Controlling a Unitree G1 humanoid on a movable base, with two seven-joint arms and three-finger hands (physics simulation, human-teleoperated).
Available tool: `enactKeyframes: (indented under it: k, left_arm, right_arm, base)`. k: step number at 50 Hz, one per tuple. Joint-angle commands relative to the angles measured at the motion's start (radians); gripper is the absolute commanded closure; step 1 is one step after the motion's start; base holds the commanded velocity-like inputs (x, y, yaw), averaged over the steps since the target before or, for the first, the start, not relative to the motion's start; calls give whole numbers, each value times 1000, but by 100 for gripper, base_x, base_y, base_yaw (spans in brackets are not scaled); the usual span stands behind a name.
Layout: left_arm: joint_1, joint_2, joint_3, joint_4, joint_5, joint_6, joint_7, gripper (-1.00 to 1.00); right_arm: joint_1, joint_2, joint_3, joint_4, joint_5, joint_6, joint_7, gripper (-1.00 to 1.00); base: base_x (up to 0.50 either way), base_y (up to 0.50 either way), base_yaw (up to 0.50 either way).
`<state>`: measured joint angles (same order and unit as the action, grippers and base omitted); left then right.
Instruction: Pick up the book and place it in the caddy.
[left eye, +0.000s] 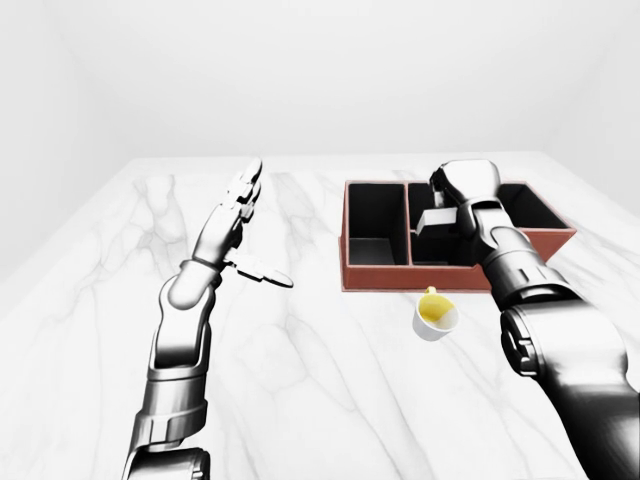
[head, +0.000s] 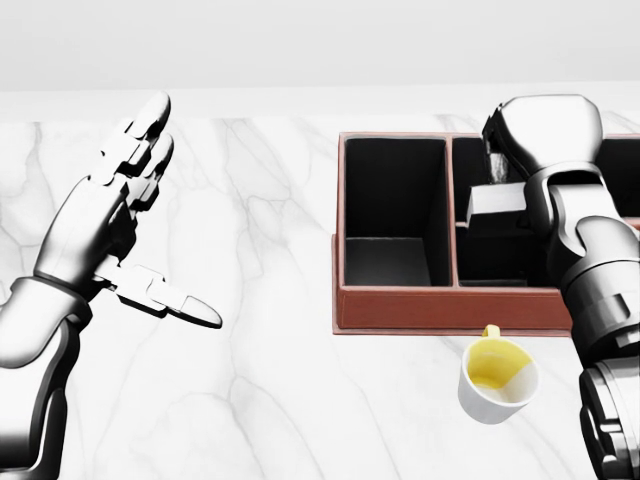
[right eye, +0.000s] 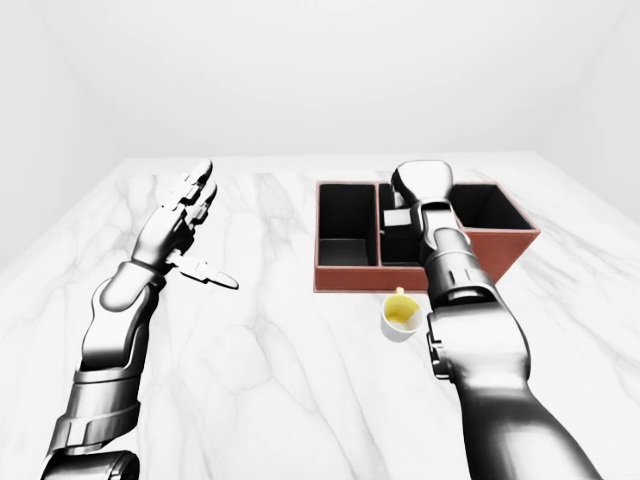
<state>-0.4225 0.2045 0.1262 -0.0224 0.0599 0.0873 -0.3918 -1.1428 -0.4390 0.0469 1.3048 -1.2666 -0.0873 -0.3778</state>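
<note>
Book (head: 497, 209), a grey slab, hangs just below your right hand (head: 545, 130), its long axis level, over the caddy (head: 440, 305) middle compartments; the fingers look closed on it. Your left hand (head: 110, 220) waits spread, well apart, over the desk (head: 250, 390).

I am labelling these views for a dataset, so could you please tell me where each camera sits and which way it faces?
Head view: on the robot's head, looking down at the white marble table; both forearms show.
Left-eye view: on the head, wider, looking over the arms at the red-brown compartmented caddy; open left hand raised.
Right-eye view: the same scene, set slightly rightward; right hand over the caddy.
All share the white cup with yellow inside and the grey book.
</note>
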Motion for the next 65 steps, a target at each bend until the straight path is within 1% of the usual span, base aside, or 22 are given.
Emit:
enactKeyframes:
  k: [1,23,34,48,65]
  left_arm:
    - [-1,0,0,10,2,0,0,-100]
    - [4,1,3,35,4,0,5,-100]
    - [0,1,1,49,5,0,10,-100]
    - [-2,2,1,52,8,0,10,-100]
    - [-3,5,3,82,11,0,15,-100]
  right_arm:
    - [8,-3,-7,-4,-15,0,-7,100]
    - [29,6,-14,36,-22,0,-69,100]
    - [35,13,-20,45,-19,12,-85,100]
    - [36,24,-23,55,-25,16,-96,100]
    - [43,38,-35,68,-43,40,-116,100]
  base:
    - [0,0,0]
    - [0,0,0]
    - [0,0,0]
    - [0,0,0]
    - [0,0,0]
